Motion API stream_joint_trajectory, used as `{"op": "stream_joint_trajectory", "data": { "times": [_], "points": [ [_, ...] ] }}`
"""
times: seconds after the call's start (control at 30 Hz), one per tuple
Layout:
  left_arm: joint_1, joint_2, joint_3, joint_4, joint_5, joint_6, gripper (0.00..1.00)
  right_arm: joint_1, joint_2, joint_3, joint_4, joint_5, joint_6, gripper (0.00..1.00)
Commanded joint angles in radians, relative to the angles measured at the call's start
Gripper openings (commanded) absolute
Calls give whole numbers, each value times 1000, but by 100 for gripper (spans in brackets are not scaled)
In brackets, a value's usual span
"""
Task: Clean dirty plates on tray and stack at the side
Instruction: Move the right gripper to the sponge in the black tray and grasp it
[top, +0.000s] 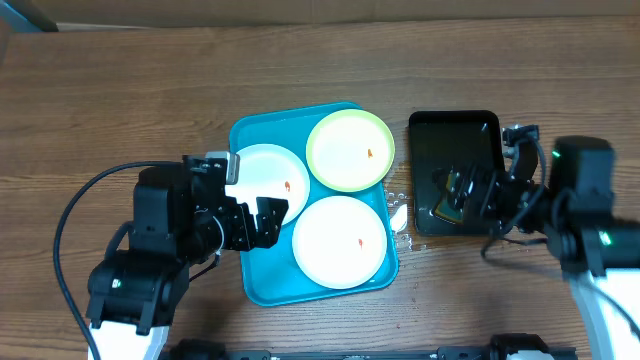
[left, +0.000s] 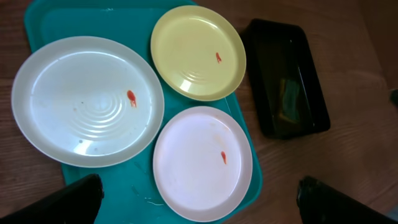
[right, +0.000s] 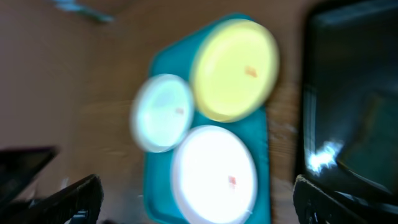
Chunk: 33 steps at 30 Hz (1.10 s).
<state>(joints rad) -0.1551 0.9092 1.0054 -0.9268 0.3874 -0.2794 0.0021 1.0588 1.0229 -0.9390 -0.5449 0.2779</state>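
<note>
The turquoise tray (top: 262, 272) holds three plates. A white plate (top: 270, 178) lies at its left, a lime-green plate (top: 349, 150) at the back right, and a second white plate (top: 339, 241) at the front right. Each has a small orange-red speck. My left gripper (top: 262, 212) is open and empty above the tray's left side; the left wrist view shows the tray (left: 134, 186) and its plates below its fingers (left: 199, 199). My right gripper (top: 470, 195) is open and empty over the black tray (top: 452, 128). The right wrist view is blurred.
A smaller black rectangular tray stands to the right of the turquoise tray and holds a yellow-green sponge (top: 447, 210), also seen in the left wrist view (left: 287, 99). A few water drops (top: 400, 215) lie between the trays. Bare wooden table surrounds both.
</note>
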Motion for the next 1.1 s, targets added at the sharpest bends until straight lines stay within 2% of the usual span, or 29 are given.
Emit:
{"op": "stream_joint_trajectory", "data": {
  "times": [0.0, 0.07, 0.17, 0.27, 0.3, 0.57, 0.67, 0.8, 0.9, 0.93, 0.97, 1.0, 1.03, 1.07],
  "points": [
    [3, 25, 31, -5, 58, -5, 100, 14, 115, 19, -18, 348, 78, 93],
    [3, 35, 31, -4, 58, -5, 97, 16, 200, 19, -5, 406, 97, 89],
    [3, 39, 31, -12, 59, -5, 94, 16, 320, 19, 40, 422, 96, 76],
    [3, 37, 31, -43, 64, -5, 92, 17, 454, 19, 92, 424, 97, 53],
    [3, 37, 32, -58, 76, -5, 91, 16, 502, 19, 116, 425, 97, 41],
    [3, 37, 84, -146, 105, 36, 86, 16, 729, 19, 206, 449, 146, 32],
    [3, 32, 138, -170, 104, 80, 84, 16, 748, 19, 217, 462, 145, 4],
    [3, 11, 205, -188, 103, 105, 88, 13, 716, 70, 152, 385, 80, 4],
    [3, -13, 245, -196, 103, 127, 100, 16, 646, 145, 62, 361, 26, 4],
    [3, -18, 249, -195, 103, 126, 100, 16, 626, 155, 50, 360, 21, 4],
    [3, -24, 250, -195, 103, 126, 100, 16, 602, 159, 43, 360, 21, 9],
    [3, -27, 250, -195, 103, 126, 100, 16, 584, 159, 40, 360, 26, 28],
    [3, -28, 249, -196, 102, 126, 100, 16, 570, 159, 31, 360, 33, 40],
    [3, -27, 249, -199, 102, 126, 100, 16, 566, 159, 20, 360, 33, 42]
  ]
}}
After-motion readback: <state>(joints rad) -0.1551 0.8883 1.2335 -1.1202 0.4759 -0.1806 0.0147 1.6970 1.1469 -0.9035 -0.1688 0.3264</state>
